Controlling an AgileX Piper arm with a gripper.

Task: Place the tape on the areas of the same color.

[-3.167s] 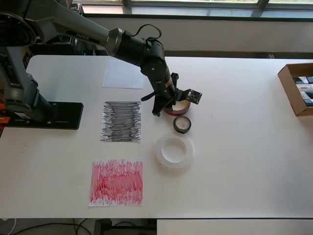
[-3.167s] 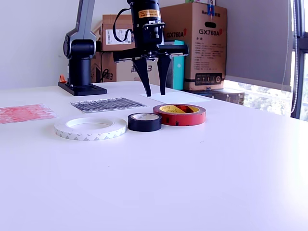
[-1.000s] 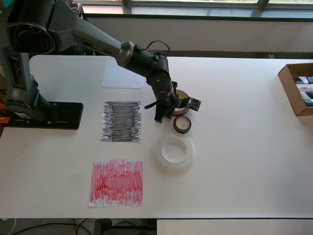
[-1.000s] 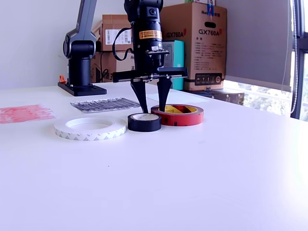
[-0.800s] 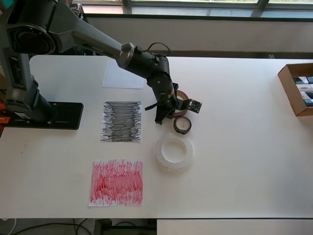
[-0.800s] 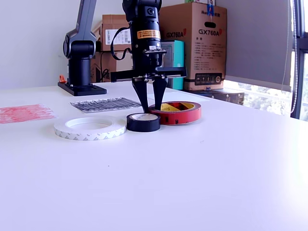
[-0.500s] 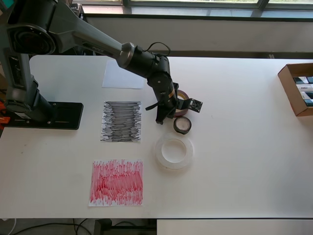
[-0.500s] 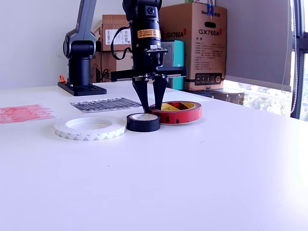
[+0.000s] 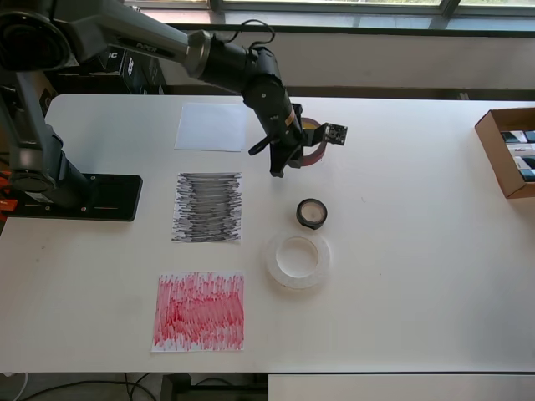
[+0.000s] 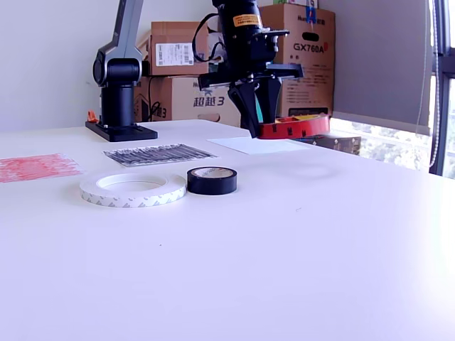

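My gripper [image 10: 254,126] is shut on the rim of the dark red tape roll [image 10: 295,127] and holds it in the air above the table. In the overhead view the gripper [image 9: 282,164] and red roll [image 9: 313,154] hang right of the plain white sheet [image 9: 211,127]. The small black roll [image 9: 311,213] and the larger whitish roll [image 9: 298,260] lie on the table, right of the black-scribbled sheet [image 9: 207,207]. The red-scribbled sheet [image 9: 199,311] lies nearest the front edge. In the exterior view the black roll [image 10: 212,180] and whitish roll [image 10: 133,189] sit side by side.
The arm's black base [image 9: 77,196] stands at the overhead view's left. An open cardboard box [image 9: 509,151] sits at the table's right edge. Stacked cartons [image 10: 302,67] stand behind the table in the exterior view.
The gripper closed on the red roll's rim beside the black roll, then lifted it off the table and carried it up and toward the back of the table.
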